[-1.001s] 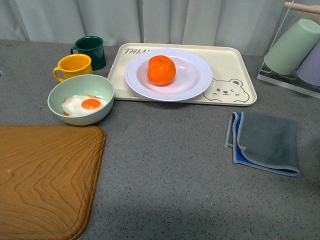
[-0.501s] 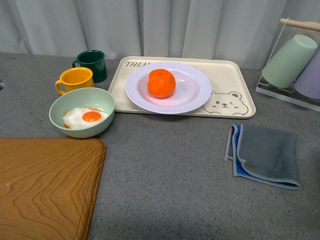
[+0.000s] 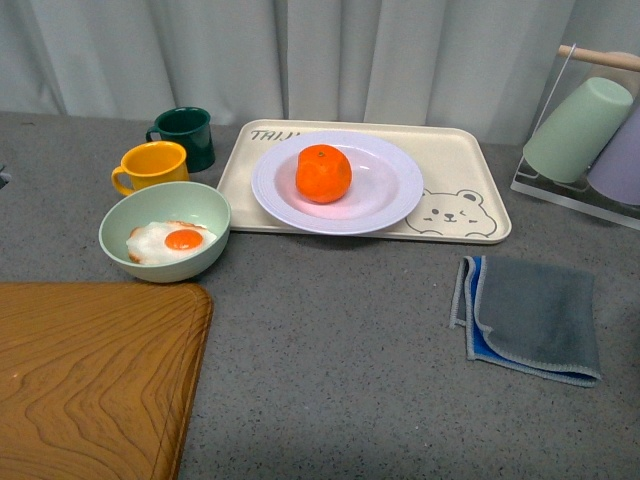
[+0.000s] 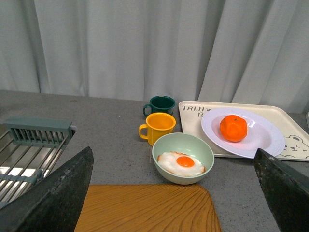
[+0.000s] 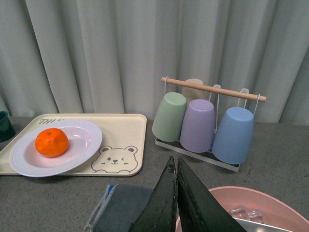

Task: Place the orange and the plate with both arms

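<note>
The orange (image 3: 323, 173) sits in the smooth pale lavender plate (image 3: 385, 200), which rests on the cream bear tray (image 3: 460, 160) at the back of the grey counter. Both also show in the left wrist view, the orange (image 4: 233, 128) on the plate (image 4: 263, 140), and in the right wrist view, the orange (image 5: 51, 142) on the plate (image 5: 82, 145). No arm shows in the front view. My left gripper (image 4: 176, 193) is open and empty, its fingers (image 4: 53, 198) wide apart, well short of the tray. My right gripper (image 5: 175, 193) is shut on nothing, back from the tray.
A pale green bowl (image 3: 165, 235) with a fried egg, a yellow mug (image 3: 152, 165) and a dark green mug (image 3: 185, 135) stand left of the tray. A wooden board (image 3: 90, 380) lies front left, a grey cloth (image 3: 530, 315) right, a cup rack (image 3: 585, 120) far right. A pink bowl (image 5: 246, 210) lies near my right gripper.
The front view has tilted up a little, so everything sits lower in the picture. The orange, plate and other things have not moved on the counter.
</note>
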